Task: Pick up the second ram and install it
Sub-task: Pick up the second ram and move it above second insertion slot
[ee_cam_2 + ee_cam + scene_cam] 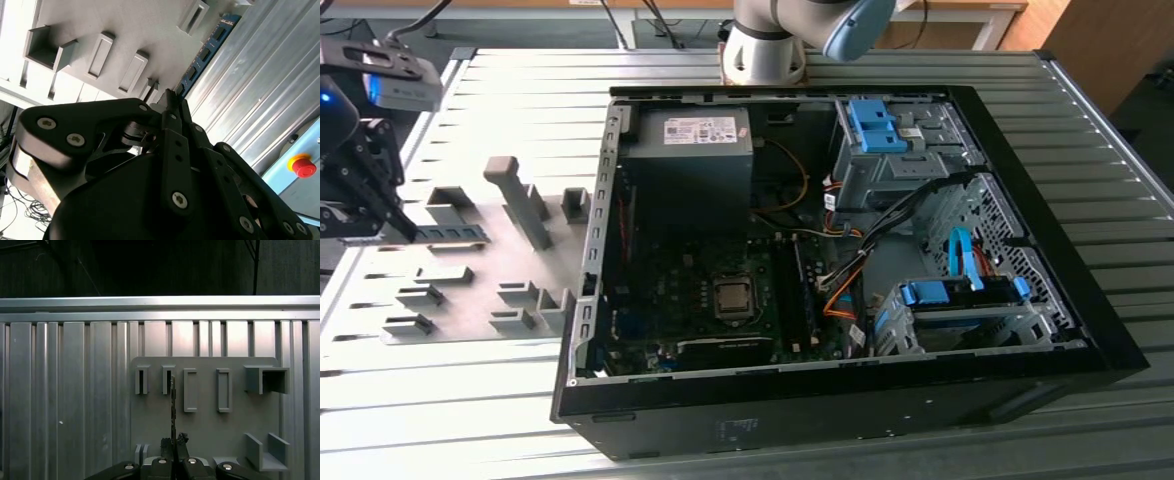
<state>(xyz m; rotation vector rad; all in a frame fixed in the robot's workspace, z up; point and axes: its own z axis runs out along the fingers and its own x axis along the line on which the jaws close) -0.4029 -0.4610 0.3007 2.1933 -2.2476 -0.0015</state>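
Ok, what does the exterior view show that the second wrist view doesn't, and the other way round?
The exterior view adds the open black computer case with its dark motherboard, bright-blue plastic drive brackets and the arm's pale grey base. The second wrist view adds a round red button. Both share the black gripper, shut on the long blue-green ram stick, the grey plastic holder blocks and the ribbed metal table.
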